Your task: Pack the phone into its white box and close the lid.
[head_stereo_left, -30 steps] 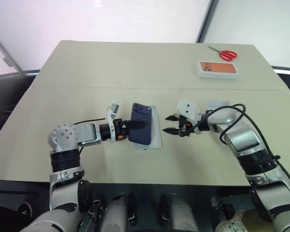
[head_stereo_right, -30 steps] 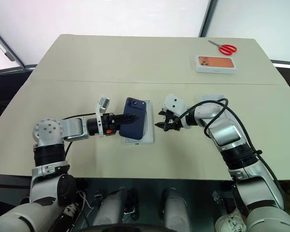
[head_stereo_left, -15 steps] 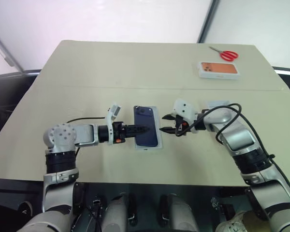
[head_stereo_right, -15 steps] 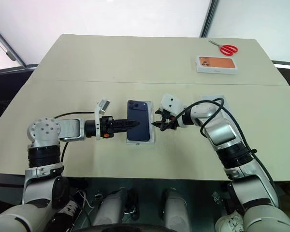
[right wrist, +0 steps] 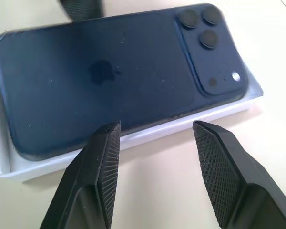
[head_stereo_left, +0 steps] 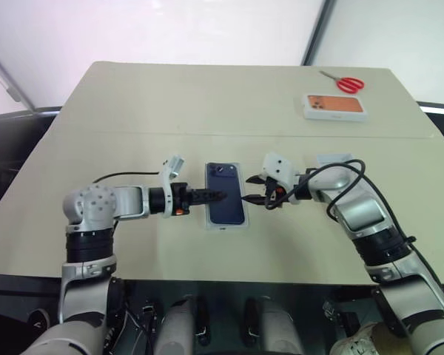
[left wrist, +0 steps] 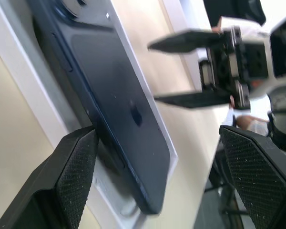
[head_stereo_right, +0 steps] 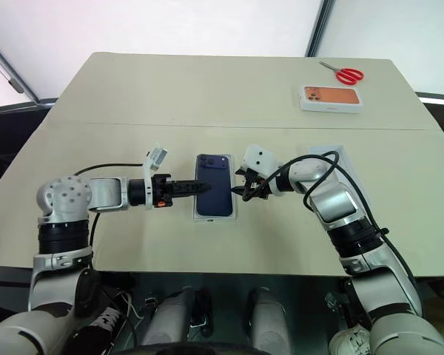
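The dark navy phone (head_stereo_left: 226, 194) lies back up in the shallow white box (head_stereo_left: 226, 223) at the table's near middle, with its camera cluster at the far end. My left gripper (head_stereo_left: 213, 196) reaches in from the left and is open. One of its fingers (left wrist: 76, 176) rests against the phone's left edge and the other stands wide of it. Just off the box's right wall my right gripper (right wrist: 156, 126) is also open, with nothing between its fingers. The white lid (head_stereo_left: 333, 158) lies flat behind my right forearm and is partly hidden by it.
A white box with an orange phone picture (head_stereo_left: 334, 106) lies at the far right of the table (head_stereo_left: 170, 103). Red-handled scissors (head_stereo_left: 348, 83) lie just beyond it. A black cable loops over my right forearm.
The phone was tilted up in my left gripper over the box and now rests inside it with its left edge still raised. My right gripper has moved left, up to the box's right wall.
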